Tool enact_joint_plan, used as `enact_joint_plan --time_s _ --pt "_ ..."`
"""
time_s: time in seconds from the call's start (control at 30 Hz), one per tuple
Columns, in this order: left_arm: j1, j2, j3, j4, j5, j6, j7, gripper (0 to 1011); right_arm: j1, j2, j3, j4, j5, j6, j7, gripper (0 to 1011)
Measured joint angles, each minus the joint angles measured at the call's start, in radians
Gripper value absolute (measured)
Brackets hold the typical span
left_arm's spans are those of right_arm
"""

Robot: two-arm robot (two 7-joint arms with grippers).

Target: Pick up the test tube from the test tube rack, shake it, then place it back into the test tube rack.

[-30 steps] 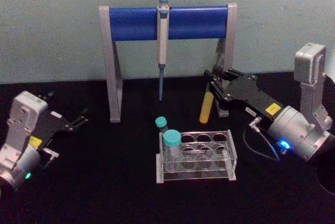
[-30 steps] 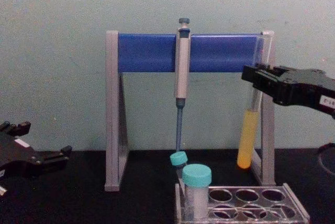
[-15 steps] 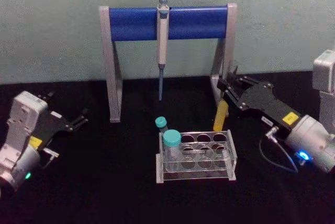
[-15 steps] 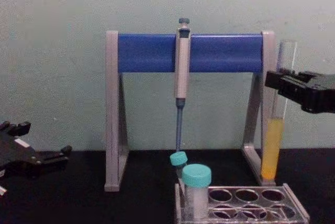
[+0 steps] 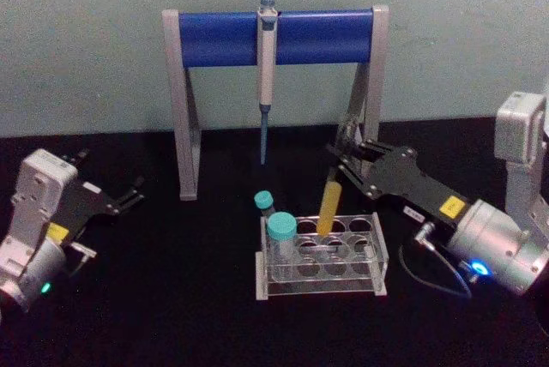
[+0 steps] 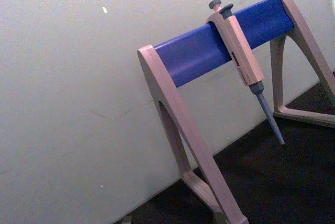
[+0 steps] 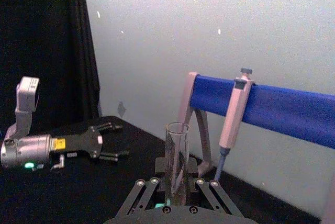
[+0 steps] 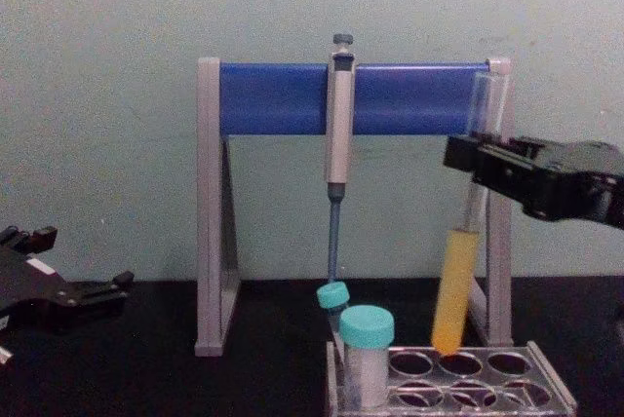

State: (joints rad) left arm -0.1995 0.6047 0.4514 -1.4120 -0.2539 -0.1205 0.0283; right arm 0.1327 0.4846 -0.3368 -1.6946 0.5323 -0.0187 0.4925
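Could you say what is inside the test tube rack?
A capped tube stands in the rack. The right end effector holds the test tube at a back hole; its tip's depth is hidden.

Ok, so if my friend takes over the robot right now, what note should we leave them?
Right tool: shut on the test tube, holding it tilted over the rack, with its tip at a back-row hole.
Left tool: open, parked off to the left, holding nothing.
Done: the test tube is out of the rack and gripped.
Left: lower it into the hole, let go, pull back.
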Motion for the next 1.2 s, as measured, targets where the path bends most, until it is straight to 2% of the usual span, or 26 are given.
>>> enact_joint_plan --time_s 0.27,0.5,0.53,0.83,1.2 --pt "0.000 0.000 0.000 0.000 0.000 0.000 0.000 1001 0.087 -0.041 -0.032 0.090 -0.001 -0.017 0.001 234" --pt "0.000 0.000 0.000 0.000 0.000 0.000 0.000 1001 0.121 -0.056 -0.033 0.134 -0.016 -0.022 -0.020 234" --pt "0.000 0.000 0.000 0.000 0.000 0.000 0.000 1001 0.125 -0.057 -0.024 0.140 -0.023 -0.022 -0.032 234" --pt "0.000 0.000 0.000 0.000 0.000 0.000 0.000 1001 0.106 -0.042 -0.004 0.118 -0.031 -0.016 -0.049 235" --pt "0.000 0.000 0.000 0.000 0.000 0.000 0.000 1001 0.022 0.016 0.042 0.021 -0.035 0.009 -0.070 234"
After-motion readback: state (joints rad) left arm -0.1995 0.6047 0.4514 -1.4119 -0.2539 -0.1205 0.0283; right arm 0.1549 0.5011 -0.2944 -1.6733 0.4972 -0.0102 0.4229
